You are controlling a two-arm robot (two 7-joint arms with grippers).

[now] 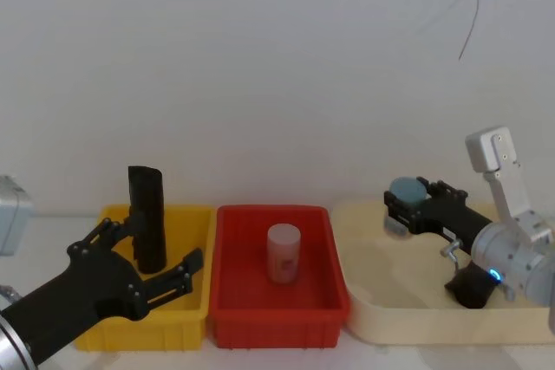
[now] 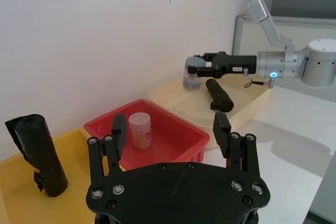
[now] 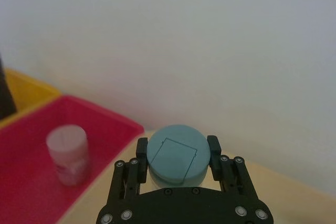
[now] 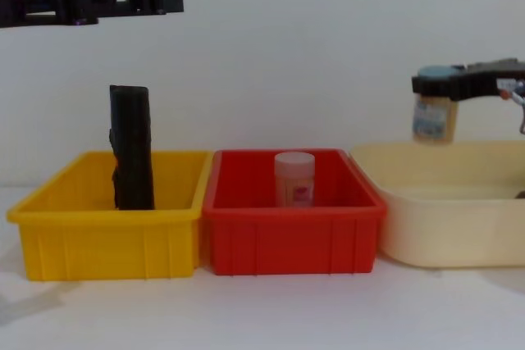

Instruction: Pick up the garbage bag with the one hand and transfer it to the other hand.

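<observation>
Garbage bag: we see it standing upright in the yellow bin, toward the bin's back wall, rising above the rim. Left gripper: we see it just in front of the bag, over the yellow bin, fingers spread apart and holding nothing. Adjacent to the yellow bin sits the red bin, containing a pale jar. Beyond the red bin lies the cream tray. Right gripper: we see it above the tray, fingers clamped on a blue-lidded jar held clear of the tray. A second black roll lies in the tray.
</observation>
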